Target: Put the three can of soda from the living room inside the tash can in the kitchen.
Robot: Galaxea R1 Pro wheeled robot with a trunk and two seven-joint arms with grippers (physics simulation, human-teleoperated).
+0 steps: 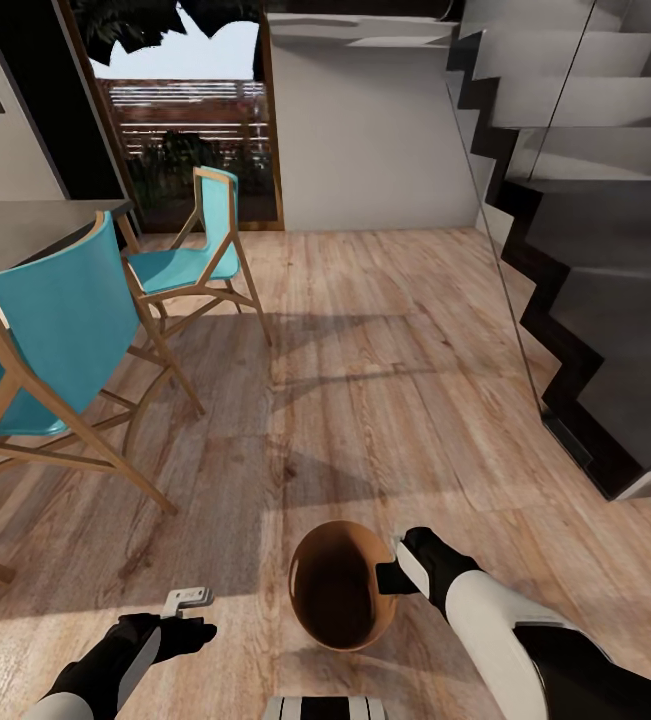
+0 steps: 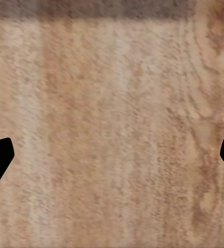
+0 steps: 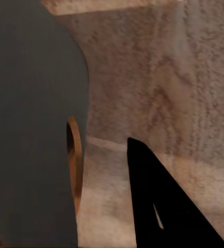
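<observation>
Copper-brown inside, the bin (image 1: pixel 340 590) is held above the wood floor (image 1: pixel 385 380) right before the robot. The right gripper (image 1: pixel 397 566) grips its rim. The left gripper (image 1: pixel 187 601) is spread wide, empty. Letting go of the rim could tip the bin over.

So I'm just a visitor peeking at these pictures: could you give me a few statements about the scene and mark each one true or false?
1. The round tapered bin with the copper-brown inside is held above the light wood floor between the robot's two arms. True.
2. An orange soda can lies inside the bin. False: what shows of the inside has no can.
3. The right gripper is at the bin's rim. True.
4. The left gripper is clamped on a can. False: it is open, with bare floor between its fingers.
5. The chairs with teal seats on wooden frames stand on the robot's right. False: they stand on its left.
</observation>
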